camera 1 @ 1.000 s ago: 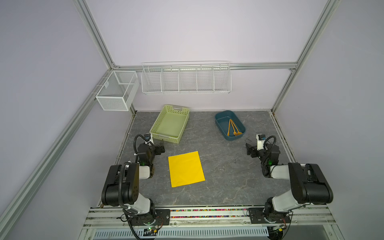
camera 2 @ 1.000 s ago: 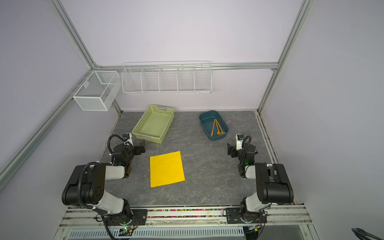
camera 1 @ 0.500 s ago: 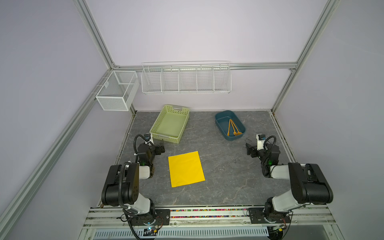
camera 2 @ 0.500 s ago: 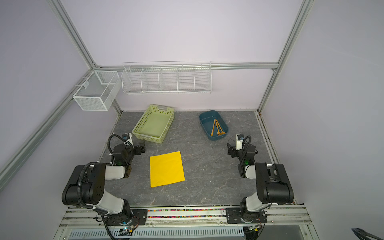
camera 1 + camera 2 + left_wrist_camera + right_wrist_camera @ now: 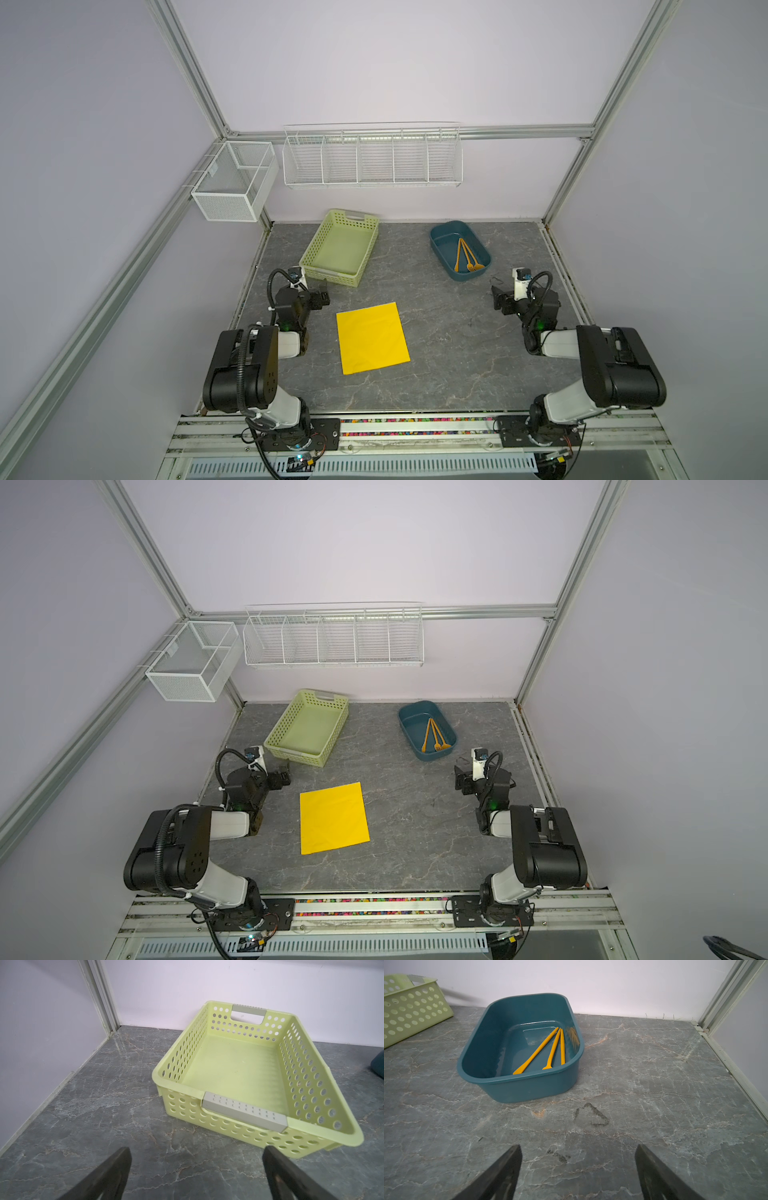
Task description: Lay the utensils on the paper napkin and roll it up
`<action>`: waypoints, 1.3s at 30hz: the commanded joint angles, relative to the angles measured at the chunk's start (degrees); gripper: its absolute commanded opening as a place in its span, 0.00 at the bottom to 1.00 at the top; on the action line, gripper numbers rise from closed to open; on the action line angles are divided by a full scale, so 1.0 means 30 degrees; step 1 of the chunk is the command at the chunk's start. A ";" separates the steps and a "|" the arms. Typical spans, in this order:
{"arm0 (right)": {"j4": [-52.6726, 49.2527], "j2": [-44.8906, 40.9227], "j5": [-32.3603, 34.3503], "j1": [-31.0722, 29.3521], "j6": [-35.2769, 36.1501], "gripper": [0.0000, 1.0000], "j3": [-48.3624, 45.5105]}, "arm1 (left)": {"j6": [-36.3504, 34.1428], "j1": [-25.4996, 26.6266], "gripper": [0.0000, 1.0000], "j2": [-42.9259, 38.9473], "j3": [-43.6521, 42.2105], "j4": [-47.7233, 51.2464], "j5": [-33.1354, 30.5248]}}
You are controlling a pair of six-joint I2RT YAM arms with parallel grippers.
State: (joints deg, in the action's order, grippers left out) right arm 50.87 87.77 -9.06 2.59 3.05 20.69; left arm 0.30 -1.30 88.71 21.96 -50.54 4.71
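Nothing has moved since a second ago: both arms, the sheet and the cutlery sit as they did. On my left, my left fingers (image 5: 110, 1174) are spread wide and empty, low over the worktop (image 5: 449, 340), just short of the green basket (image 5: 332, 278), which holds nothing. Near the middle the paper napkin (image 5: 372, 338) lies flat and bare. Farther right, toward the back wall, the utensils (image 5: 465, 255) lie together in the blue tub (image 5: 461, 277), their handles meeting at the far end and fanning out toward me. My right fingers (image 5: 500, 1174) are also wide apart and touch nothing; they point at the tub from just in front of it. The first pick looks like one for my right arm. I should clear the near rim, come down crosswise on a handle where the pieces spread apart, and close on only one, since the glossy tub floor may let them slide.
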 commanded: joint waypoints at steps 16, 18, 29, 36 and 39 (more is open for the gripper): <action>0.0586 -0.0076 -0.0292 0.0026 0.0446 0.88 -0.0069 | -0.0320 0.0053 0.99 0.0040 0.0103 -0.0460 -0.0135; 0.0711 -0.0098 -0.0088 0.0016 0.0423 0.88 -0.0157 | -0.0341 0.0056 0.99 0.0017 0.0113 -0.0461 -0.0164; -0.5721 -0.4098 0.1288 -0.0806 0.0551 0.89 0.1584 | -0.0653 0.1040 0.99 -0.2875 0.0145 0.2249 -0.2258; -1.3500 -0.6005 0.1078 -0.2843 -0.1793 0.94 0.5088 | 0.0172 0.1781 0.97 -0.5050 0.1853 0.7412 -0.2963; -1.5557 -0.6024 0.0442 -0.4005 -0.3473 0.95 0.6326 | 0.1512 0.1810 0.97 -0.5826 0.2396 0.9121 -0.3088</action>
State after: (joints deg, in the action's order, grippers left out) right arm 15.55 70.19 -5.93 -7.03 -1.98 37.23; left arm 1.10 3.92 73.45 26.74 -31.38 -2.81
